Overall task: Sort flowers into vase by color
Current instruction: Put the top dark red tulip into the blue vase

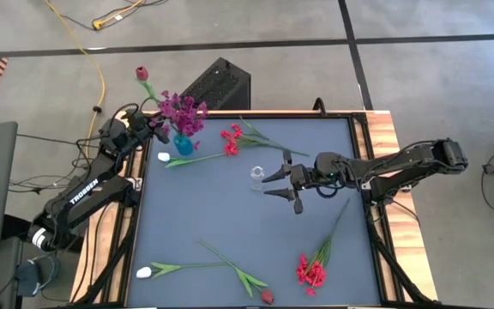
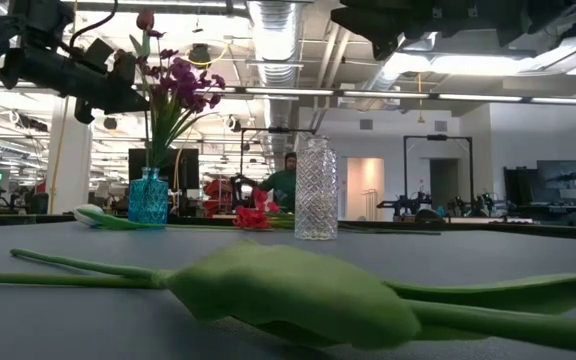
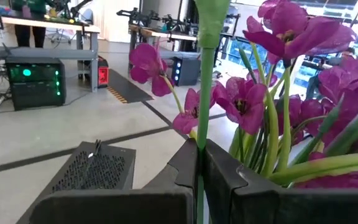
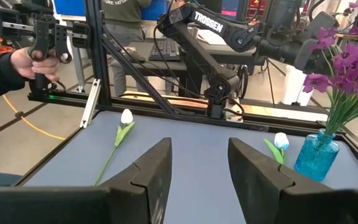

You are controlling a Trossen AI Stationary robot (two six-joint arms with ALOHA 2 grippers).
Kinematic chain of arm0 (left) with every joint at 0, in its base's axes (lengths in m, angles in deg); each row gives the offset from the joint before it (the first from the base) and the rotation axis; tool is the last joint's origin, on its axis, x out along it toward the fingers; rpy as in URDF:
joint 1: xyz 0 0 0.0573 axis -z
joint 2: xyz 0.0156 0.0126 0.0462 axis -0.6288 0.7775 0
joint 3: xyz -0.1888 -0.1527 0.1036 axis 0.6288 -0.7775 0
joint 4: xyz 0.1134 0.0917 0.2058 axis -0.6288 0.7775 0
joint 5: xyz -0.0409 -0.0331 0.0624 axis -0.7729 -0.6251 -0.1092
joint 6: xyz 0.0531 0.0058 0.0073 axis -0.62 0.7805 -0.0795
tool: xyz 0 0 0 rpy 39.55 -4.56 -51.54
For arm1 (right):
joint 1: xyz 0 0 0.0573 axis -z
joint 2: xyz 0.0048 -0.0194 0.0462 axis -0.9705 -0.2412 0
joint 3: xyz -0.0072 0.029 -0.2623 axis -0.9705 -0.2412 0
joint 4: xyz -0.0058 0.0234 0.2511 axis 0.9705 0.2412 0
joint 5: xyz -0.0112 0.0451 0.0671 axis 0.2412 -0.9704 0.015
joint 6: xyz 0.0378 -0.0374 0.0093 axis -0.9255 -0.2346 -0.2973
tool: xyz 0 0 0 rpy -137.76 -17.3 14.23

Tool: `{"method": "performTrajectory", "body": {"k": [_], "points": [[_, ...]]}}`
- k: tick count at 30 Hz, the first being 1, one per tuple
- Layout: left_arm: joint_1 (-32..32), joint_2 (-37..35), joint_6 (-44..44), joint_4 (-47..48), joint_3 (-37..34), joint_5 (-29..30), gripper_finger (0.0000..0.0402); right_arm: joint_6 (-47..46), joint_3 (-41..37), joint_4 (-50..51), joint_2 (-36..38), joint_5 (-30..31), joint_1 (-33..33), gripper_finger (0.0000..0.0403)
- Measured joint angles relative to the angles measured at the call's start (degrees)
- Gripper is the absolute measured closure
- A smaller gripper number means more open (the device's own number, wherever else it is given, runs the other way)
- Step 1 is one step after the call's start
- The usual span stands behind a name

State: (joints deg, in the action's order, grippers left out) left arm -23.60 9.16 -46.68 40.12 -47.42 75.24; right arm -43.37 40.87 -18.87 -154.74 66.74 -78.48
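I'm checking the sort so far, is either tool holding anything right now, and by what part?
The left tool is shut on a flower's green stem, beside the purple bunch in the blue vase. The right tool is open and holds nothing.

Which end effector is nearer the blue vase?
Left. The left end effector, shut on a green stem, is right beside the blue vase; the open right end effector hovers mid-table by the clear vase.
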Motion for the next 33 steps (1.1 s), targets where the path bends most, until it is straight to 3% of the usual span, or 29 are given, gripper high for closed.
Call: {"method": "performTrajectory", "body": {"k": [12, 25, 33], "points": [[2.8, 2.2, -2.9, 7.0, 0.0, -1.5, 0.0401, 0.2, 0.0, 0.2, 0.0, 0.0, 0.0, 0.0221], [9.2, 13.1, -2.0, 4.1, 0.0, 6.7, 0.0401, 0.0, 0.0, 1.3, 0.0, 0.0, -0.1, 0.0221], [9.9, 12.8, -1.9, 7.5, 0.0, 7.1, 0.0401, 0.0, 0.0, 2.5, 0.0, 0.0, -0.1, 0.0221]]}}
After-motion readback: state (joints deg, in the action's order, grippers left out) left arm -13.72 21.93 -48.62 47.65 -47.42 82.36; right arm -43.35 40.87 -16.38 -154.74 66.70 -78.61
